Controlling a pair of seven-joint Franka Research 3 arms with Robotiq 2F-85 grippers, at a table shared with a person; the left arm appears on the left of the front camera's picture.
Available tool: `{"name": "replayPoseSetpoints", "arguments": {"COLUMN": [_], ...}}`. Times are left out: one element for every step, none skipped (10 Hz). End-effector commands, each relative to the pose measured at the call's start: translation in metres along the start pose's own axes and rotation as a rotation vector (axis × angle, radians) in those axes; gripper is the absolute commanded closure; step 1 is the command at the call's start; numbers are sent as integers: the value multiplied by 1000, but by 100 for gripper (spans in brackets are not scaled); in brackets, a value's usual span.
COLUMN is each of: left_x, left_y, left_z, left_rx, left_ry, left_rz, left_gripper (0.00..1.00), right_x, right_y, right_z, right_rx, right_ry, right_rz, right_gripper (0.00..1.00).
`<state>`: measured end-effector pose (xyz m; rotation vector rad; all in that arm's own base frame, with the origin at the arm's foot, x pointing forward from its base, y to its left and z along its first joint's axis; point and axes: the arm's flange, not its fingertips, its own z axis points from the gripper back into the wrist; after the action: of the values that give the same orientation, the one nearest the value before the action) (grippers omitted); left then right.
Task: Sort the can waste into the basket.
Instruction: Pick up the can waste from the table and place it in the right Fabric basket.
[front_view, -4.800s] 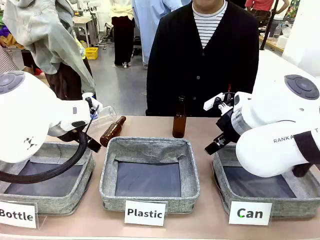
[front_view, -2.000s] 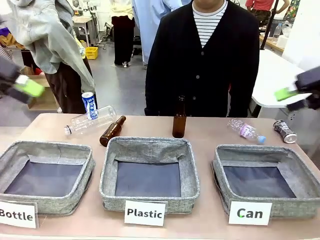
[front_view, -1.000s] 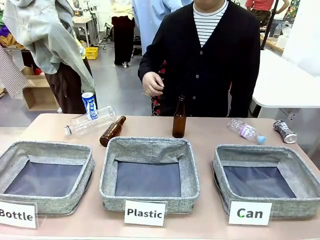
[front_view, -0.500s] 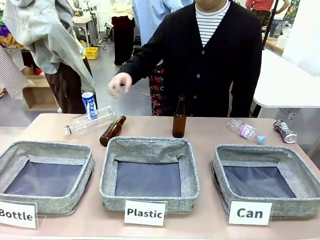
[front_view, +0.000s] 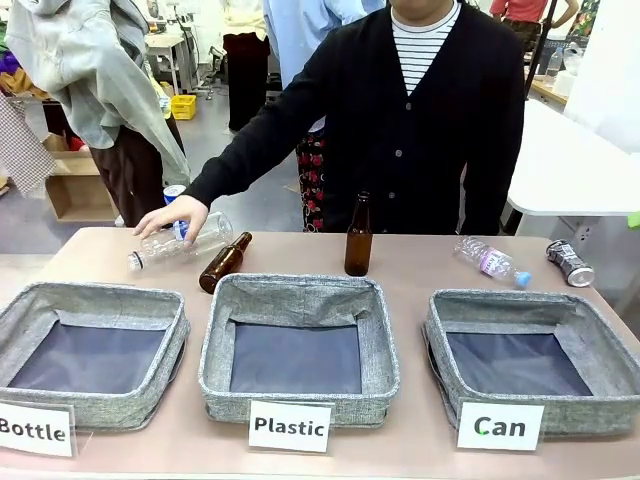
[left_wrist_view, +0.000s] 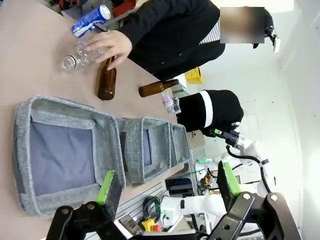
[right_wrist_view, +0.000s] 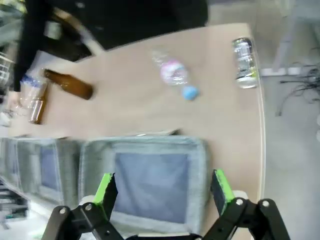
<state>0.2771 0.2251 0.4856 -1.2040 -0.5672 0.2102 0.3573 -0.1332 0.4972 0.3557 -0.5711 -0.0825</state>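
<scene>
A blue and white can stands at the table's far left, just behind the person's hand, which rests on a clear plastic bottle. The crushed silver and dark can lies at the far right. The grey "Can" basket sits front right, nothing in it. My left gripper is open and high above the left end of the table. My right gripper is open on my side of the "Can" basket.
The "Bottle" basket and "Plastic" basket stand left and middle. Behind them, one brown bottle lies and another stands upright. A small clear bottle lies near the crushed can.
The person's hand has come down from mid-air to the clear bottle beside the blue can. Cans, bottles and baskets have not moved.
</scene>
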Motion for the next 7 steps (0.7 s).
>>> {"name": "replayPoseSetpoints", "arguments": {"left_x": [0,0,0,0,0,0,0], "left_y": [0,0,0,0,0,0,0], "left_z": [2,2,2,2,2,2,2], "left_rx": [-8,-8,-8,-8,-8,-8,-8], "left_ry": [3,3,3,3,3,3,3], "left_rz": [-23,-23,-23,-23,-23,-23,-23], "left_gripper": [0,0,0,0,0,0,0], "right_x": [7,9,8,3,11,11,9], "right_y": [-10,-10,-10,-7,-9,-9,-16], "right_z": [-30,-34,-33,-21,-37,-37,-32], "right_rx": [-426,-437,-407,-389,-366,-366,-397], "right_ry": [152,147,88,-69,76,76,42], "right_rz": [157,142,111,-63,161,161,92], "right_gripper": [0,0,0,0,0,0,0]}}
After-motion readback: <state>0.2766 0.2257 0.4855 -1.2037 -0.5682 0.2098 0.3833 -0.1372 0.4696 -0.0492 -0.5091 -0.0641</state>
